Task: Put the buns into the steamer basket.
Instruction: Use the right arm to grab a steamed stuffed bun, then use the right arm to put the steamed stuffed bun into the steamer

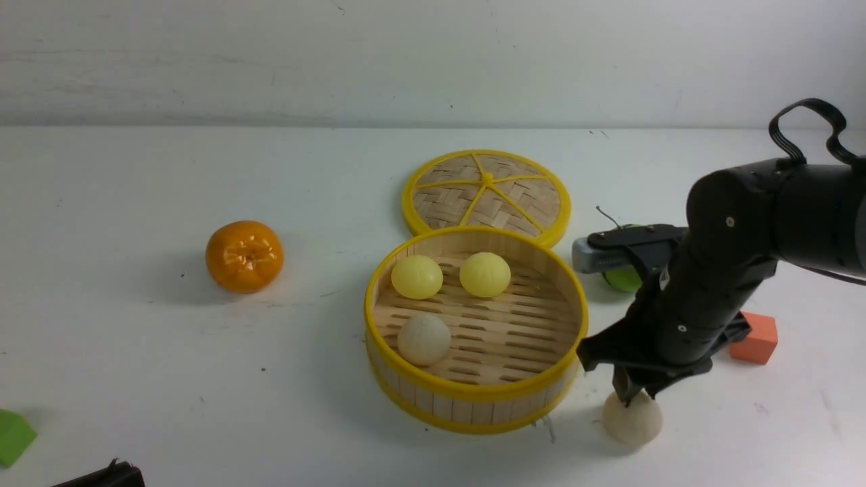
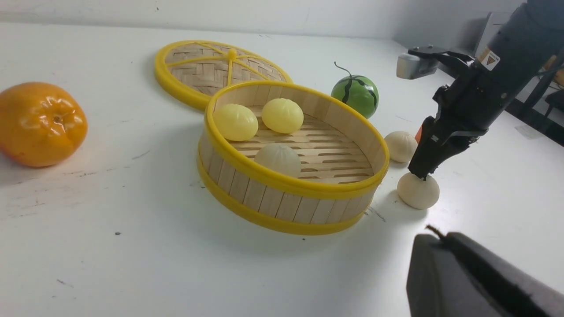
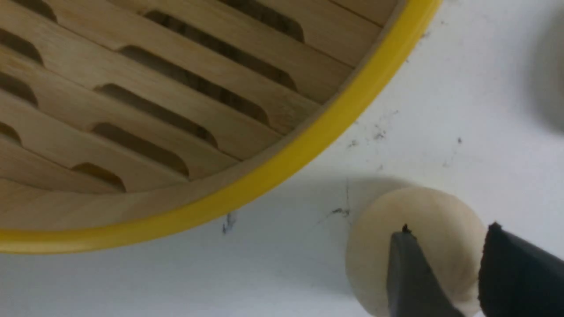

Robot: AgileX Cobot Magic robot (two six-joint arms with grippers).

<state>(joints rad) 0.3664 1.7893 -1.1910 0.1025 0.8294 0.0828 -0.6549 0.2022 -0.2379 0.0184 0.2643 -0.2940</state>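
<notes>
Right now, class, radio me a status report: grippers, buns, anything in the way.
Left gripper shut. Right gripper tips on near table bun, grip unclear. Three buns in steamer basket, far table bun waiting. Nothing blocking.

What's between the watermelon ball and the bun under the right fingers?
Another beige bun, beside the steamer basket; the left wrist view shows it, while the right arm hides it in the front view.
</notes>
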